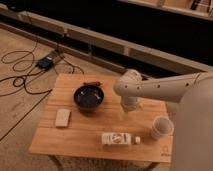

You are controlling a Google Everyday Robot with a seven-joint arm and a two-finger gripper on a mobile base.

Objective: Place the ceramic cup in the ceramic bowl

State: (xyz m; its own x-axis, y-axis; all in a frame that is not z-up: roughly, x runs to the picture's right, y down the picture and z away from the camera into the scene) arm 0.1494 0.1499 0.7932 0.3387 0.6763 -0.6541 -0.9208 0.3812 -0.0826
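Partly hidden, the hand [128, 113] hangs between bowl [89, 105] and cup [161, 128].

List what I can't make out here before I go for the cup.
- Gripper: camera view, hanging below the arm, between ceramic bowl and ceramic cup; the arm hides most of it.
- Reddish thing behind the bowl: rim covers part, too small to identify.
- Carton: markings too small to read.
- Table: right edge covered by the robot's body.

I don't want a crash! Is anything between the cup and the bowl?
Only the gripper itself, hanging over the table between ceramic cup and ceramic bowl. The carton lies aside.
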